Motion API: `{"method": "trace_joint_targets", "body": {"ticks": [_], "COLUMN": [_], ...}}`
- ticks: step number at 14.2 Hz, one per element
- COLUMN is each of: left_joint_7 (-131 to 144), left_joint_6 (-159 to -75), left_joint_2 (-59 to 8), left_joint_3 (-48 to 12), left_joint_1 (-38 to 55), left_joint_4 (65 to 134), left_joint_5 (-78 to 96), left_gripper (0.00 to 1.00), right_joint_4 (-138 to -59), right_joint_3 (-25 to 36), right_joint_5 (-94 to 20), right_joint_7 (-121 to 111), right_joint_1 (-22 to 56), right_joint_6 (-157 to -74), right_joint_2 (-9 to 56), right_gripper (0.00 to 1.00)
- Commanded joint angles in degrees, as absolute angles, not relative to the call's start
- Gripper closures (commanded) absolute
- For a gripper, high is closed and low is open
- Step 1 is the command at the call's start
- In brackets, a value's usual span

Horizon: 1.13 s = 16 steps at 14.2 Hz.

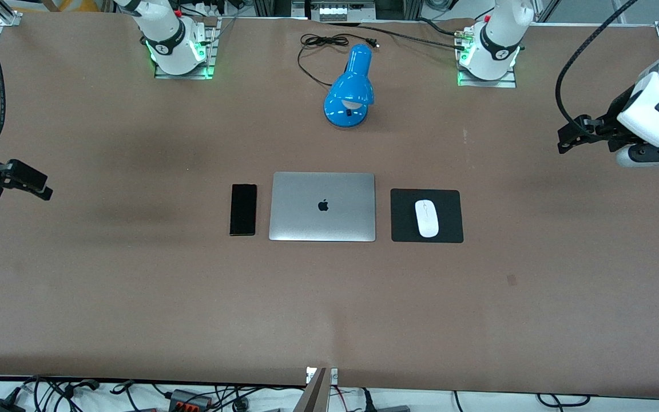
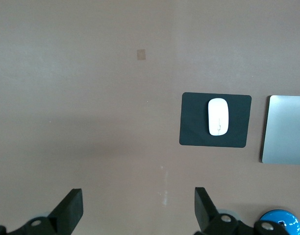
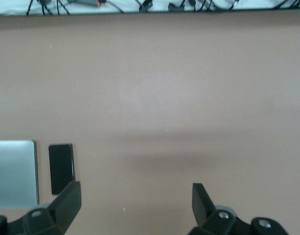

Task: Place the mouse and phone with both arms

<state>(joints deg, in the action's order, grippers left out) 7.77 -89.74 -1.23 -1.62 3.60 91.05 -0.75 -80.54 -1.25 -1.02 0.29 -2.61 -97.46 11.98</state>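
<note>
Here the left gripper (image 1: pixel 571 136) hangs in the air over bare table (image 1: pixel 135 297) at the left arm's end, its two fingers (image 2: pixel 69 210) spread wide with nothing between them. Well apart from it, toward the table's middle, the mouse (image 1: pixel 427 218) lies flat on a square black mat (image 1: pixel 404 229), and the mat lies just beside a closed silver laptop (image 1: pixel 322 206). The right gripper (image 1: pixel 26 182) hangs over bare table at the right arm's end, its fingers (image 3: pixel 66 203) likewise wide apart and holding nothing. The phone (image 1: pixel 243 209) lies flat on the table well apart from that gripper, just beside the laptop on the edge toward the right arm's end. A blue desk lamp (image 1: pixel 349 91) stands between the two arm bases, farther from the front camera than the laptop.
</note>
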Motion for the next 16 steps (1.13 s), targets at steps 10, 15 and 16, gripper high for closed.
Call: {"method": "trace_joint_targets", "body": {"ticks": [10, 15, 16], "left_joint_7": [2.7, 2.7, 2.7], "left_joint_6": [-90.5, -90.0, -90.1], "left_joint_2": [3.7, 6.1, 6.6], "left_joint_3": [4.3, 3.4, 3.6], "left_joint_1": [5.1, 6.3, 7.5], "left_joint_4": [96.2, 98.6, 98.6], "left_joint_5": [1.9, 1.8, 1.7], "left_gripper": [0.00, 0.00, 0.00], "right_joint_4": [-83.2, -83.2, -83.2], "right_joint_3": [5.5, 2.0, 1.8], "right_joint_5": [-0.5, -0.6, -0.6], "right_joint_7": [-2.8, -3.9, -3.9], "right_joint_1": [1.6, -1.8, -2.2], "right_joint_6": [-96.2, -96.5, -96.4], "right_joint_2": [8.3, 8.3, 8.3], "right_gripper": [0.00, 0.00, 0.00]}}
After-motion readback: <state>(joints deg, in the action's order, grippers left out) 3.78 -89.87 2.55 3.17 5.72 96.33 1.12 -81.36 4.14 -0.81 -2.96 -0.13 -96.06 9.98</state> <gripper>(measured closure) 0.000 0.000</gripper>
